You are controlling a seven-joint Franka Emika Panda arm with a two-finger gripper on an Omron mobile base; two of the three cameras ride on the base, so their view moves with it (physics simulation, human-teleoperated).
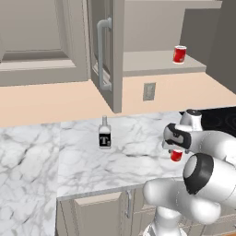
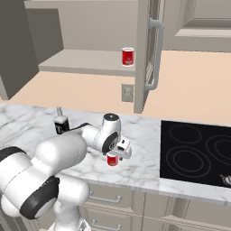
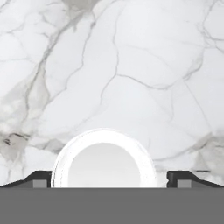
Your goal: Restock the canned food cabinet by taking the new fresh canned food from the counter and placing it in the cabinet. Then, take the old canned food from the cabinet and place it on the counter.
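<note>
A red can (image 1: 176,156) stands on the white marble counter (image 1: 92,161), right under my gripper (image 1: 177,148). In the hand view its white round top (image 3: 103,164) lies between my gripper's (image 3: 112,180) two dark fingertips (image 3: 42,180). The left tip is at the can's rim and a small gap shows on the right, so the gripper is open around the can. A second red can (image 1: 179,54) stands on the inner shelf of the taupe-grey wall cabinet (image 1: 156,62), whose door (image 1: 117,50) stands open. The right base view shows the counter can (image 2: 112,160) and the shelf can (image 2: 128,57).
A small pale bottle with a black label (image 1: 105,134) stands on the counter to the left of the arm. The black stovetop (image 2: 198,151) lies to the right. A wall outlet (image 1: 149,91) sits below the cabinet. Low cabinets (image 1: 99,212) run under the counter.
</note>
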